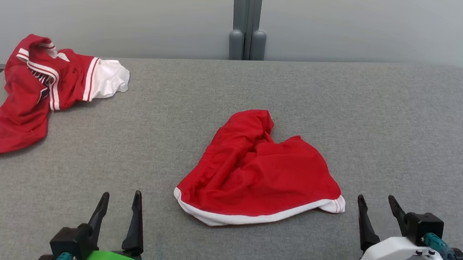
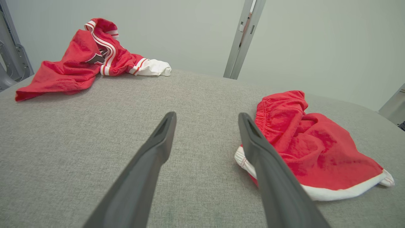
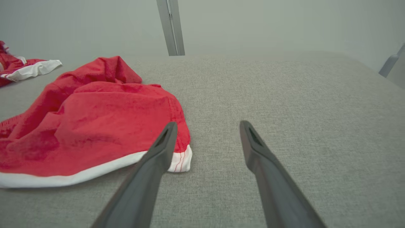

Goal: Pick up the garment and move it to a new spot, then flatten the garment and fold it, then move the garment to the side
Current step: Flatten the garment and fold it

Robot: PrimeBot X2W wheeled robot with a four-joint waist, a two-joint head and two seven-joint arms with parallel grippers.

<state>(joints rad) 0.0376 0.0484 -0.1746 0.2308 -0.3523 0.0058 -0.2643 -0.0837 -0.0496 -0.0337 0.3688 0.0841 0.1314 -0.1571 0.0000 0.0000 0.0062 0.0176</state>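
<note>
At the near edge of the table (image 1: pixel 385 119) sit the two hands: the left hand (image 1: pixel 121 193) toward the table's near left, the right hand (image 1: pixel 376 197) toward its near right. Each has its dark fingers spread wide with nothing between them.

In the middle of the table lies the garment — red shorts (image 1: pixel 257 170), rumpled, with a white hem (image 1: pixel 248 220) turned toward the near edge and a gathered waistband (image 1: pixel 206 172) on the side facing the table's left. A red and white jersey (image 1: pixel 44 86) is bunched at the table's far left corner, well apart.

The shorts look light, thin and limp. They will likely sag and drape when lifted, and the smooth cloth may slip out of a shallow pinch. The better holds, I judge, are the two hem corners or the thicker waistband — one for each hand.
</note>
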